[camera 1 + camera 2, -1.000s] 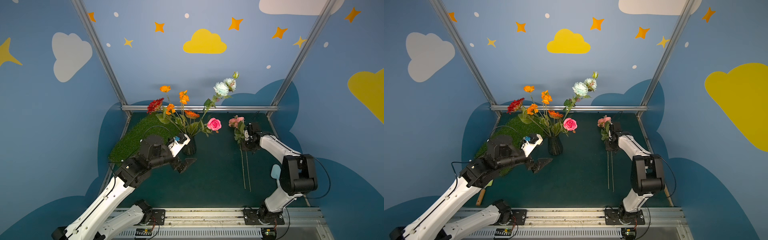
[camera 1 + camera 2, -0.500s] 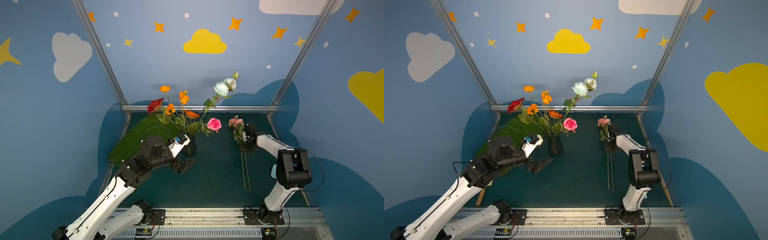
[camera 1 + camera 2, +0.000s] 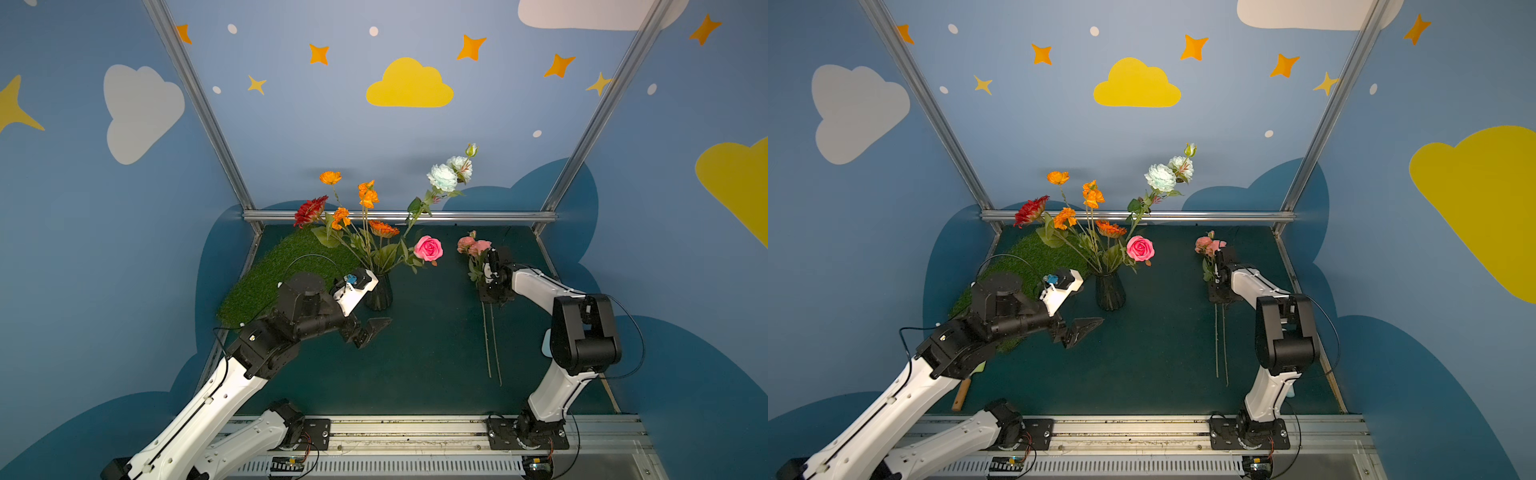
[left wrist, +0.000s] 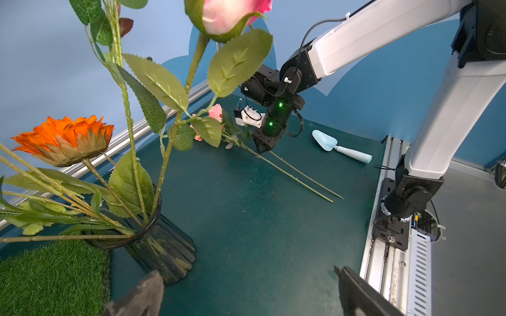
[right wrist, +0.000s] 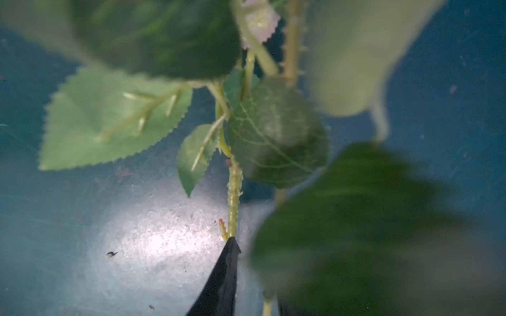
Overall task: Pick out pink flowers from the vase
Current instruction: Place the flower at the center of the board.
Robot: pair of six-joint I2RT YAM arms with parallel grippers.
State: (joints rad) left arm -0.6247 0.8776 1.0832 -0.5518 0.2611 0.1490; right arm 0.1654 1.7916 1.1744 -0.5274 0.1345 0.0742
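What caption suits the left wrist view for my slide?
One pink rose stands in the vase; right pincer at two pink flowers lying on the table.

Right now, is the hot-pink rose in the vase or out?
In. The hot-pink rose sits above the table, and the left wrist view shows its stem running down into the vase mouth.
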